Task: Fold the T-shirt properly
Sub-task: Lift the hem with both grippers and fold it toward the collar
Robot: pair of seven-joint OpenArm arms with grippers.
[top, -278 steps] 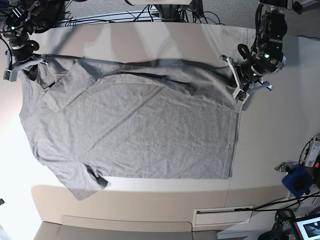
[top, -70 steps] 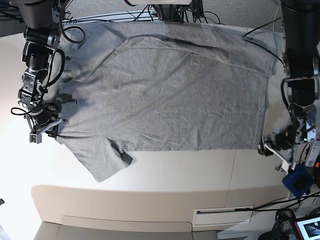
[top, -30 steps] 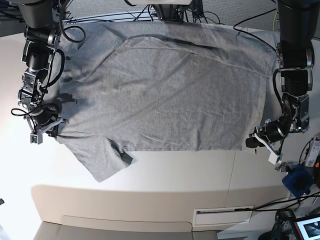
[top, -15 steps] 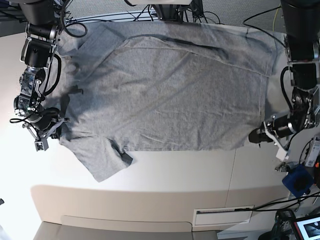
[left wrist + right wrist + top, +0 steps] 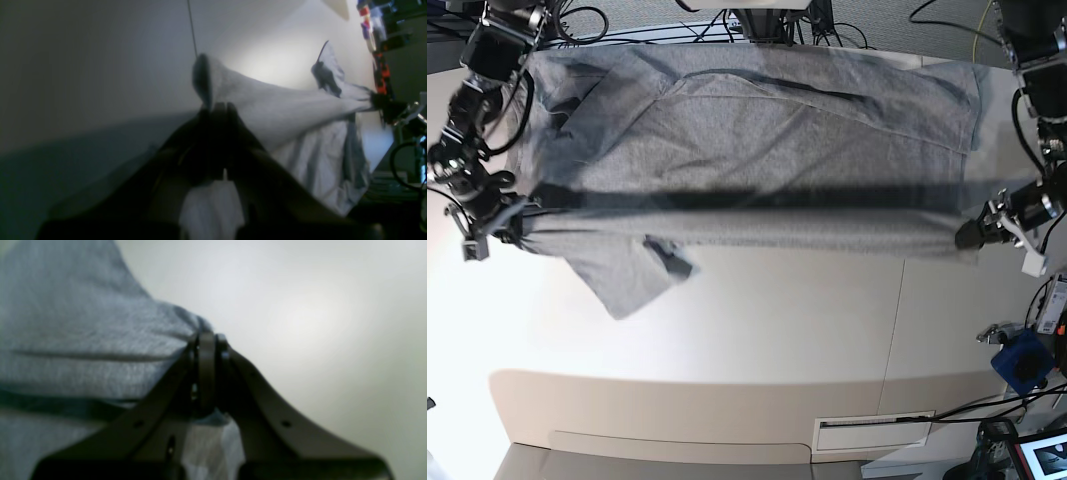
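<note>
Both grippers, left gripper (image 5: 975, 236) and right gripper (image 5: 509, 222), are clamping the T-shirt's (image 5: 757, 120) near edge, now lifted off the table (image 5: 757, 330) and stretched taut, beginning the fold.

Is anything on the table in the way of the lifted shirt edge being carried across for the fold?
Nothing visible. The left gripper and right gripper are each shut on the T-shirt, and its near edge is lifted. The table beside the shirt shows bare.
</note>
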